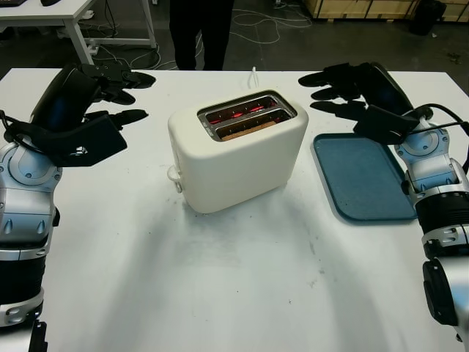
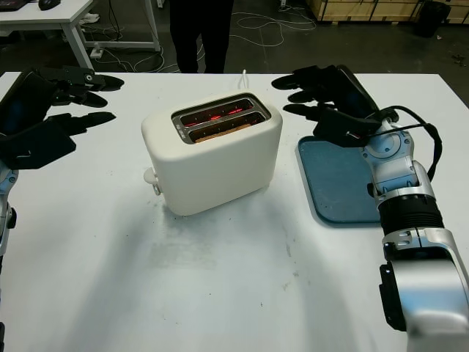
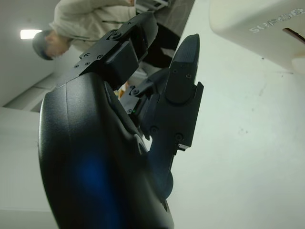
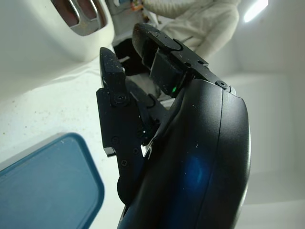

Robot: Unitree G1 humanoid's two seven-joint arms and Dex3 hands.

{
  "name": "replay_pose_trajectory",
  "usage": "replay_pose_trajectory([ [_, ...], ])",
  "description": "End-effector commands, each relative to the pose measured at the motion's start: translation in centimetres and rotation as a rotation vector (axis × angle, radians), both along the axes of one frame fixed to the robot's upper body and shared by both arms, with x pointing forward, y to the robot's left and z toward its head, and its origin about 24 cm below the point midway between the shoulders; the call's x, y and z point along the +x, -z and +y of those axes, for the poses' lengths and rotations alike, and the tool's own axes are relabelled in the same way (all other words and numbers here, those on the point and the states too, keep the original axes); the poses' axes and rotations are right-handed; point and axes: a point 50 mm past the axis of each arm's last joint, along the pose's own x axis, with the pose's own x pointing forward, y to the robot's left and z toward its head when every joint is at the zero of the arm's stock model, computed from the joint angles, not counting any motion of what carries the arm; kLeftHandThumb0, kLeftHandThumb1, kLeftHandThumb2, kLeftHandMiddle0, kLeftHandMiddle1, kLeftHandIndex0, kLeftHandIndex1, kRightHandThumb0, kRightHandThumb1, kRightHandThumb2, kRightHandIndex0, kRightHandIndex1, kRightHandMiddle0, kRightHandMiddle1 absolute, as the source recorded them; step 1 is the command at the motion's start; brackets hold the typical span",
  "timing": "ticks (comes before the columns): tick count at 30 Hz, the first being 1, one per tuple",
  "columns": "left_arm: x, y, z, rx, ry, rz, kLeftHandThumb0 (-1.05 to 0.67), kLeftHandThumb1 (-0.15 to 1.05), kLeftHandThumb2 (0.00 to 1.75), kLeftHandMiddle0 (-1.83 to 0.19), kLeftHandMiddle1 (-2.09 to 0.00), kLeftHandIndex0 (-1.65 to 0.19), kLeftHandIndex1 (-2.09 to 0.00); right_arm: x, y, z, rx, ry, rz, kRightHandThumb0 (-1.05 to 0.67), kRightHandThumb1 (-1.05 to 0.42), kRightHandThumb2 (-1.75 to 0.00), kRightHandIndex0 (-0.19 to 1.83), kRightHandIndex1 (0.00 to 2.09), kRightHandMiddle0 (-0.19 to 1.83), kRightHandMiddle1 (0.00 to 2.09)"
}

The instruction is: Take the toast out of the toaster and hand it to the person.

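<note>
A cream toaster (image 1: 234, 150) stands mid-table, its slots glowing red. A slice of toast (image 1: 248, 130) sits low in the nearer slot. My left hand (image 1: 117, 92) hovers open to the toaster's left, holding nothing. My right hand (image 1: 333, 88) hovers open to the toaster's right, above the far end of the blue tray (image 1: 366, 180). A person (image 1: 199, 33) in dark trousers stands beyond the table's far edge; their light jacket (image 4: 195, 21) shows in the right wrist view.
The blue tray lies flat at the right of the white table (image 1: 220, 279). A white cord (image 1: 253, 73) runs from behind the toaster off the far edge. Another white table (image 1: 66, 15) stands at the back left, with cables on the floor.
</note>
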Motion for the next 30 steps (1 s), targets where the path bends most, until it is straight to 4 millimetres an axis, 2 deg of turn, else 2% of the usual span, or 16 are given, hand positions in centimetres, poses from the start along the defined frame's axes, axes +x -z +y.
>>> replay_pose_trajectory([
  [1,-0.06,-0.08,-0.08,0.006,0.008,-0.009,-0.34,0.86,0.00,-0.74,-0.47,-0.84,-0.02,-0.01,-0.44,-0.22,-0.011,0.008,-0.008,-0.31,-0.92,-0.04,0.93,0.00,0.85,0.00],
  [30,-0.07,-0.13,-0.08,-0.002,0.006,0.000,-0.35,0.86,0.00,-0.74,-0.46,-0.84,-0.01,0.02,-0.54,-0.11,-0.015,0.010,-0.005,-0.31,-0.92,-0.04,0.93,0.00,0.85,0.00],
])
